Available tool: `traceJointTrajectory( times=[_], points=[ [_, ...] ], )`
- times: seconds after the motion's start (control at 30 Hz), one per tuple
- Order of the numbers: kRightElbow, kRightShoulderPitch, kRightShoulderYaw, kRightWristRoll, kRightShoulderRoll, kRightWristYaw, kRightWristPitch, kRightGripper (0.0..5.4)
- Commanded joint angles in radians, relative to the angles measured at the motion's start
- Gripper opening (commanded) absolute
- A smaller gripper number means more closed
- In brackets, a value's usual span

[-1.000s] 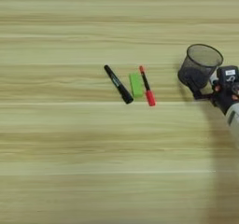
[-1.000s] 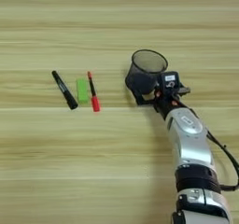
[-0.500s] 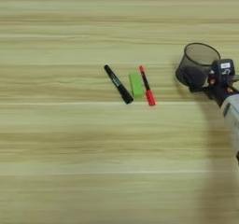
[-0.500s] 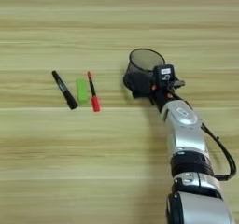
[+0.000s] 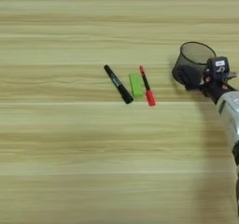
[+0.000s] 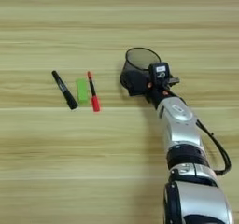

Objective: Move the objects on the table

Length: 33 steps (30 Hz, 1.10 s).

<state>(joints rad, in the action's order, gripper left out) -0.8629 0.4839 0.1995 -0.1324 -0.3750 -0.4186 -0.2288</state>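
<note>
The black mesh cup [image 6: 140,65] stands right of the table's [image 5: 70,162] middle, leaning a little. My right gripper [image 6: 136,84] reaches in from the lower right and is wide open at the cup's near wall, its black fingers merging with the dark mesh. Left of the cup, three items lie side by side: a slim red marker [image 5: 147,86], a small green block [image 5: 136,85] and a black marker [image 5: 118,84]. All three are well apart from the gripper. The white-grey marker does not show in either view.
My silver forearm [image 6: 179,125] runs from the cup down to the bottom edge, with a black cable [image 6: 219,148] looping off its right side. Bare wood lies in front of and behind the three small items.
The gripper and the cup have shifted together a little to the left and away from me. The two markers and the block have not moved.
</note>
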Motion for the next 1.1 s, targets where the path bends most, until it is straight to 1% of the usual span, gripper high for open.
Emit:
traceJointTrajectory(
  times=[0.03,0.27,0.43,0.57,0.67,0.83,1.1],
  points=[
    [0.010,0.108,-0.007,0.006,-0.016,-0.008,-0.055,5.37],
    [-0.097,0.165,-0.013,0.020,-0.010,-0.023,-0.110,5.37],
    [-0.124,0.176,-0.012,0.023,-0.006,-0.035,-0.138,5.37],
    [-0.133,0.177,-0.012,0.025,-0.004,-0.043,-0.149,4.87],
    [-0.135,0.176,-0.013,0.026,-0.002,-0.045,-0.155,4.74],
    [-0.124,0.163,-0.014,0.025,0.003,-0.049,-0.159,4.72],
    [-0.005,0.072,-0.019,0.020,0.018,-0.066,-0.152,4.72]
  ],
)
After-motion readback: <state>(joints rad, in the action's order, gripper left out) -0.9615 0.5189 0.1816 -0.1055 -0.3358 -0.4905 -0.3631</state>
